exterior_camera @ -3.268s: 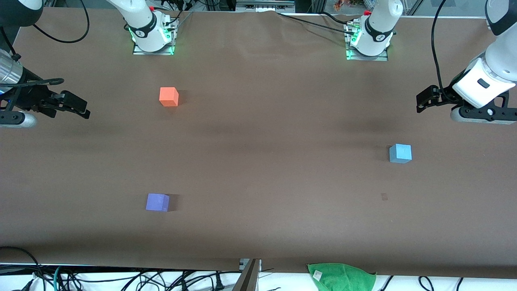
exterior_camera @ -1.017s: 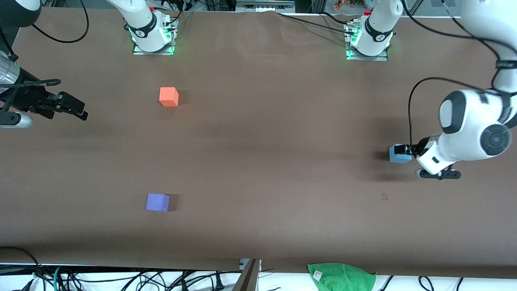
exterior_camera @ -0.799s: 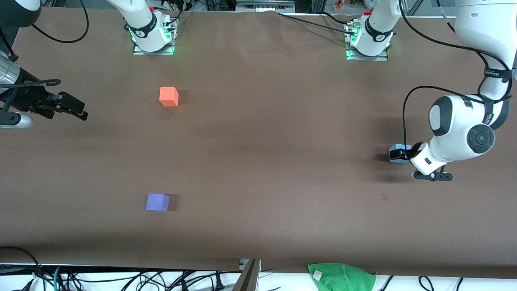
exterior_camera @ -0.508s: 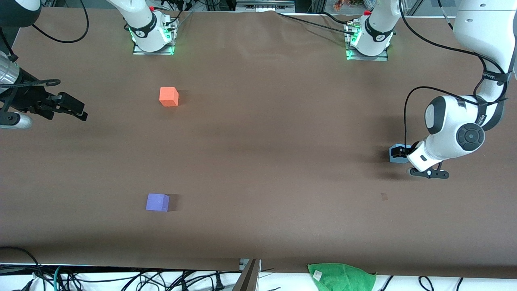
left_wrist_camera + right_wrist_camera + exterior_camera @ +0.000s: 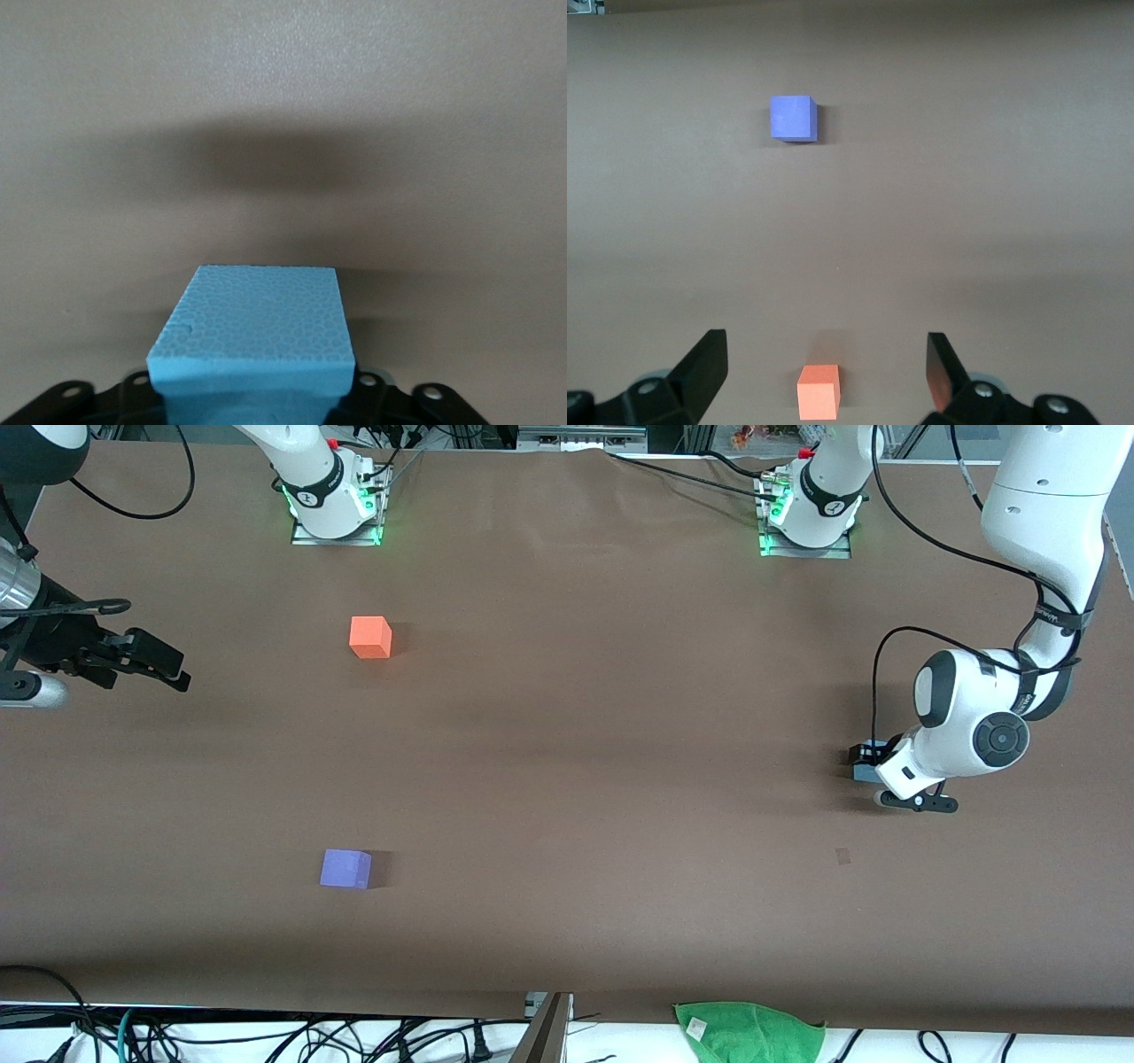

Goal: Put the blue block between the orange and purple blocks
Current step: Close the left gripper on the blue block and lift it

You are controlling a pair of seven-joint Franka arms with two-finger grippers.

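Note:
The blue block (image 5: 864,773) sits on the brown table at the left arm's end, mostly hidden by my left gripper (image 5: 870,758), which is closing on it. In the left wrist view the blue block (image 5: 257,323) fills the space between the jaws of the left gripper (image 5: 254,400). The orange block (image 5: 370,638) lies toward the right arm's end, and the purple block (image 5: 345,868) is nearer the front camera than it. My right gripper (image 5: 166,666) waits open in the air at the right arm's end. Its wrist view shows the orange block (image 5: 819,391) and the purple block (image 5: 793,118).
A green cloth (image 5: 749,1032) lies at the table's edge nearest the front camera. Cables hang below that edge. The two arm bases (image 5: 335,505) (image 5: 806,514) stand along the edge farthest from the front camera. A small dark mark (image 5: 842,856) is on the table.
My left arm has pushed its gripper further onto the blue block and begun to close its fingers on it. The right arm and the orange and purple blocks have not moved.

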